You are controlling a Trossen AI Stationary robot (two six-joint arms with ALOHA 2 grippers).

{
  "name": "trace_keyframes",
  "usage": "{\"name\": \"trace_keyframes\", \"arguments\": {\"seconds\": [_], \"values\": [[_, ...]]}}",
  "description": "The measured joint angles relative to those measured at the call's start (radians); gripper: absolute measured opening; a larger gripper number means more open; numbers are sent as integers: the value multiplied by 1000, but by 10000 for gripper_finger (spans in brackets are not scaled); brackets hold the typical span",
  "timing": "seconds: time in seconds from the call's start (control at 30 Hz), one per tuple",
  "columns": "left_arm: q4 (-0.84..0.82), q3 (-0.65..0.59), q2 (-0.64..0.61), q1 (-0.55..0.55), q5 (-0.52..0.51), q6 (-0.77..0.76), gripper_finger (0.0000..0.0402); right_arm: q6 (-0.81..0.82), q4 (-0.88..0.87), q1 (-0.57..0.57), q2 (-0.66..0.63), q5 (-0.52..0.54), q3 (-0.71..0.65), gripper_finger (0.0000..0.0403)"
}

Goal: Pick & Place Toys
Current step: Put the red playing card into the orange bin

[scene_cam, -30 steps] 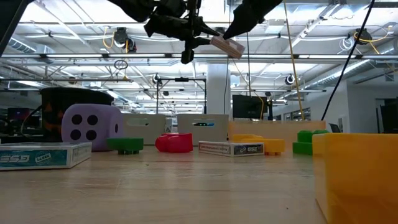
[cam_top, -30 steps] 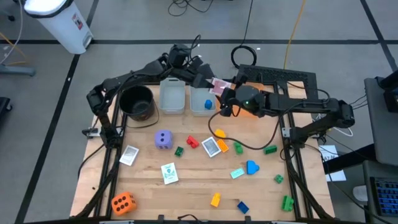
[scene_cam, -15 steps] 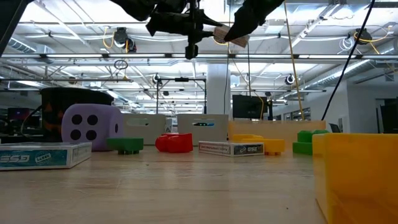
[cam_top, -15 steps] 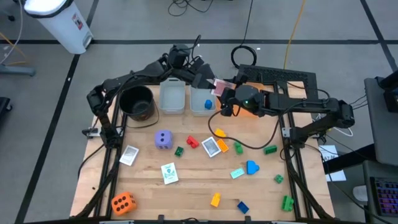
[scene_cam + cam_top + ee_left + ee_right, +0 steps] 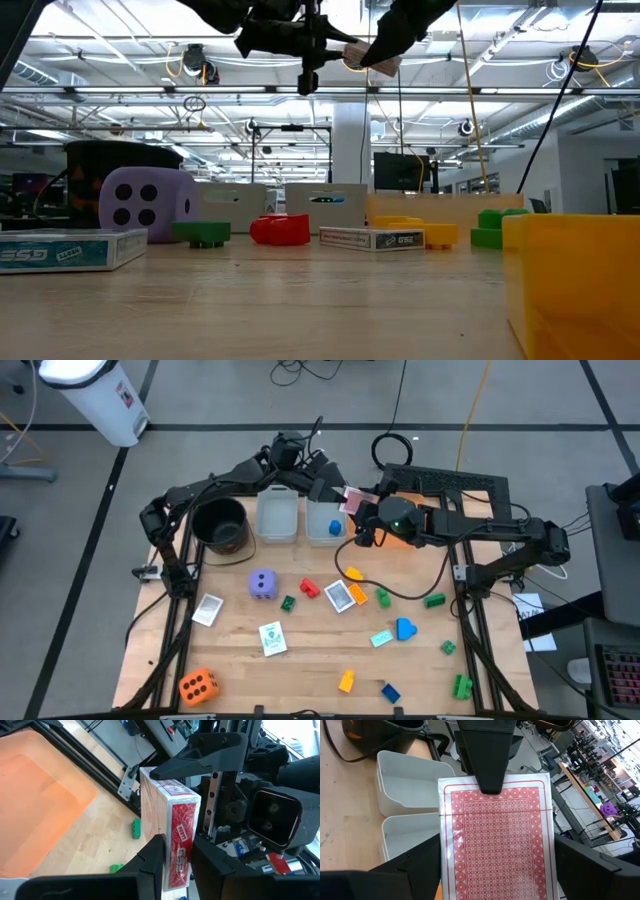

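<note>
A red card box (image 5: 176,837) is gripped by the left gripper (image 5: 175,857) above the bins; the right gripper (image 5: 495,870) is spread wide around it, raised.

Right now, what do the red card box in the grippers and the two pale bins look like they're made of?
The card box looks like printed cardboard, probably film-wrapped: sharp folded edges, a slight sheen over its red pattern. The pale bins look like translucent, matte moulded plastic: rounded corners, thin walls that let light through.
</note>
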Motion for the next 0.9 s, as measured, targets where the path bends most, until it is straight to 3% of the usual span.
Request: {"name": "trace_keyframes", "arguments": {"seconds": [0.67,0.9], "values": [[27,0,0,6,-1,20,85,-3,22,0,-1,5,-2,308],[53,0,0,23,-1,26,139,4,27,0,-1,6,-2,309]]}}
